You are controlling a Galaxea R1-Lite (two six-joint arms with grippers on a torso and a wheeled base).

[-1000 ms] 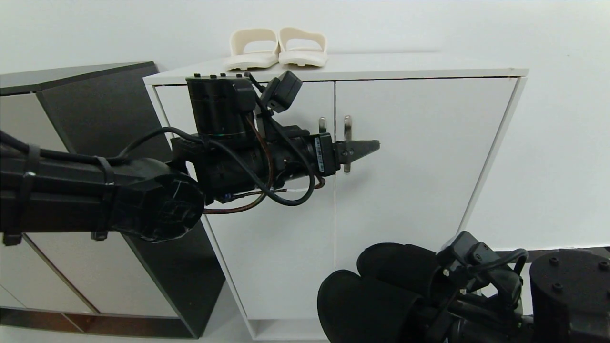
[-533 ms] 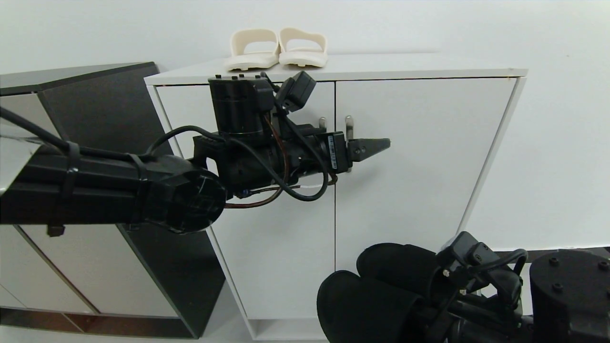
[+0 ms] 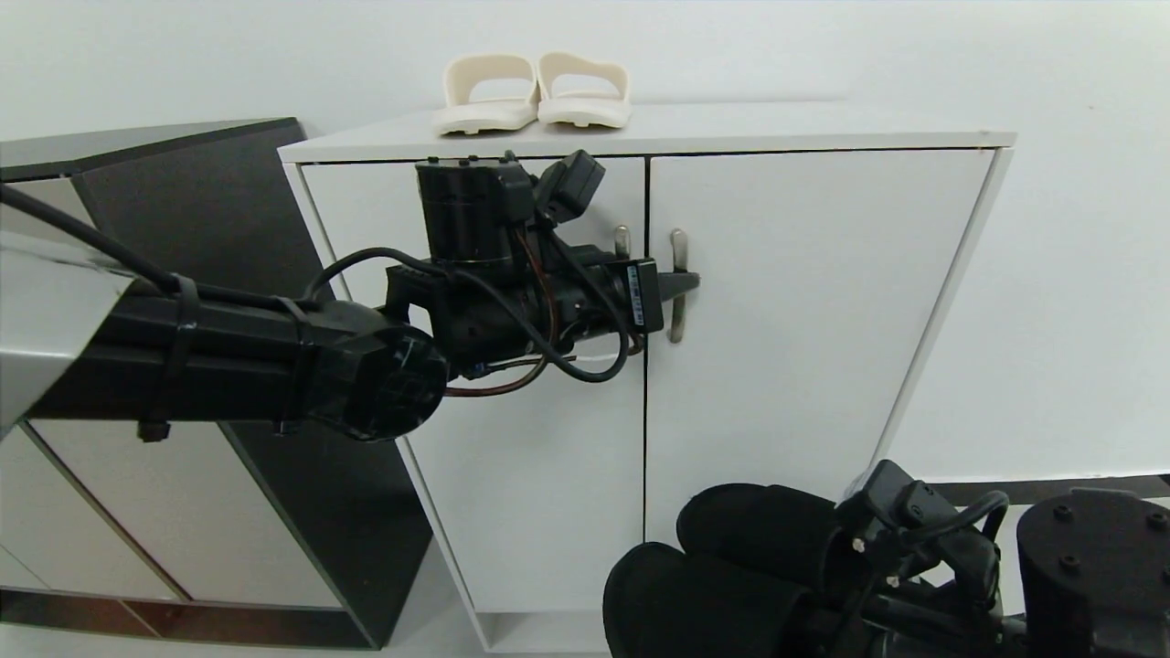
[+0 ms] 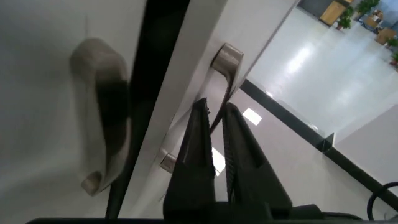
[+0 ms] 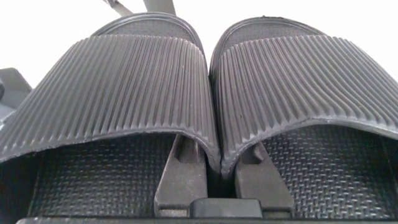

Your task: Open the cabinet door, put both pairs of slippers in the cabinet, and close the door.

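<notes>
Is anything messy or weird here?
Nothing is broken or spilled. The only odd thing: the cream slippers sit on top of the white cabinet, not inside. The right gripper pinches the black slippers together.

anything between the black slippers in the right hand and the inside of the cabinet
Yes: the left door is shut and the right door is only slightly ajar, so they stand between the black slippers in the right hand and the cabinet's inside. The left hand is at the right door's handle.
</notes>
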